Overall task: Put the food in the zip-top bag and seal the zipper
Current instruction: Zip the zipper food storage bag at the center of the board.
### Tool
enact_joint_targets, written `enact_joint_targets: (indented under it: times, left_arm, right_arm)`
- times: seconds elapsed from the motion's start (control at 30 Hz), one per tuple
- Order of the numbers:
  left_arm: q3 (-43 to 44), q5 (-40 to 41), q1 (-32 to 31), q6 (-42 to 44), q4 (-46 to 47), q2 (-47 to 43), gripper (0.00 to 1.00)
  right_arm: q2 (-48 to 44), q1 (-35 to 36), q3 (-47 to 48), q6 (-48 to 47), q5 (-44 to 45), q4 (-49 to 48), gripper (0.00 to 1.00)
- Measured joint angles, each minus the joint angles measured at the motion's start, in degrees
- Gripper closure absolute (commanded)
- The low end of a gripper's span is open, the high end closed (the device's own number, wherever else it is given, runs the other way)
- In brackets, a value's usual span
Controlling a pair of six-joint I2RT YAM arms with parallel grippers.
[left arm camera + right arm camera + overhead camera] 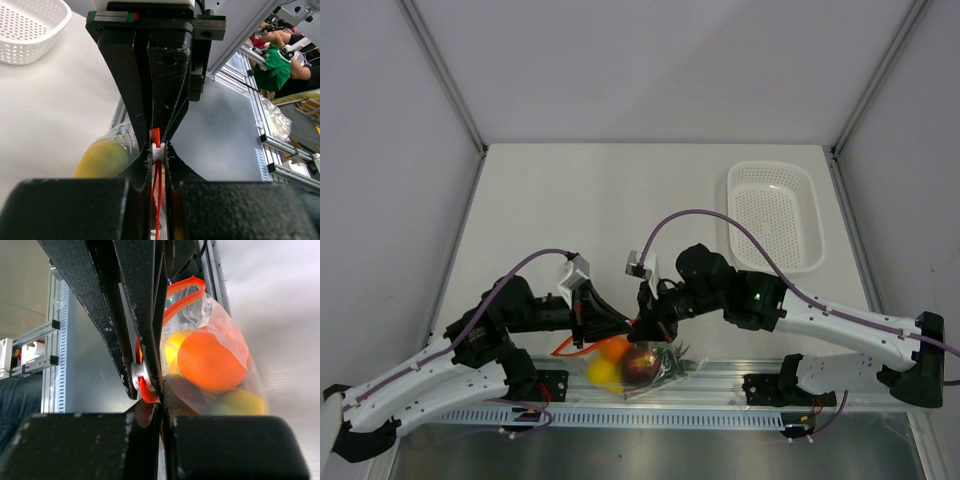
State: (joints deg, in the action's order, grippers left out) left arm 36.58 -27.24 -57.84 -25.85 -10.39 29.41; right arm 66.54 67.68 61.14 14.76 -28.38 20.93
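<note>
The clear zip-top bag (222, 315) hangs at the table's near edge between both grippers. It holds the food: an orange (614, 347), a yellow fruit (604, 373), a dark red fruit (640, 365) and pineapple leaves (676, 362). The red-orange zipper (565, 347) runs along its mouth. My left gripper (625, 325) is shut on the zipper's white slider (157, 150). Tip to tip with it, my right gripper (646, 322) is shut on the strip's end (147, 391). In the right wrist view the orange (210, 360) presses against the plastic beside the fingers.
A white perforated basket (775, 215) stands at the back right, also seen in the left wrist view (27, 30). An aluminium rail (740, 372) runs along the near edge under the bag. Both arm bases flank it.
</note>
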Motion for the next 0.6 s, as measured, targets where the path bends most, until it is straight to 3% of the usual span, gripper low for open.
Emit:
enact_joint_targets:
  times: [0.6]
  left_arm:
    - [0.3,7.8,0.1,0.5,-2.4,0.0,0.97]
  right_arm:
    - [-8.4,-0.9,-6.1,7.5,11.1,-9.0,1.00]
